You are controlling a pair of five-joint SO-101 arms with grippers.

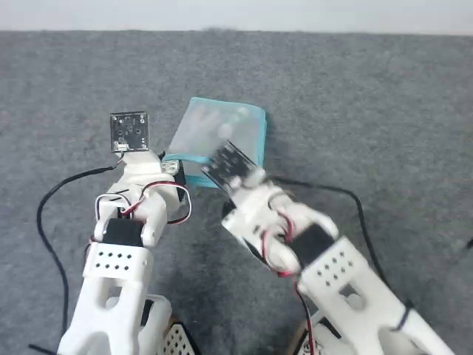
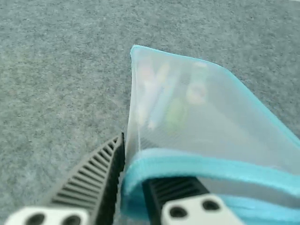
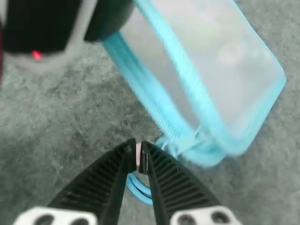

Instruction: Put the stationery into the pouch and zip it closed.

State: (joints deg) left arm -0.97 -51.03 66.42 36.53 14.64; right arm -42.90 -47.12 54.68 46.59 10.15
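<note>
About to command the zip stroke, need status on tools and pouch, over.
Left tool shut on pouch at zip edge. Right tool shut on zip pull. Stationery inside pouch. Zip state unclear.

A robotics lab bench: two white printed arms, left (image 1: pixel 118 274) and right (image 1: pixel 347 281), stand side by side on a surface (image 1: pixel 384 111) covered in grey felt-like cloth. Bare red, black and white wires (image 1: pixel 166 200) loop at the joints behind the left tool (image 2: pixel 133 164), with a bare circuit board (image 1: pixel 129 132) mounted above it. A black cable (image 1: pixel 355 203) trails behind the right tool (image 3: pixel 137 150). A pale wall (image 1: pixel 236 15) runs well beyond both.
</note>
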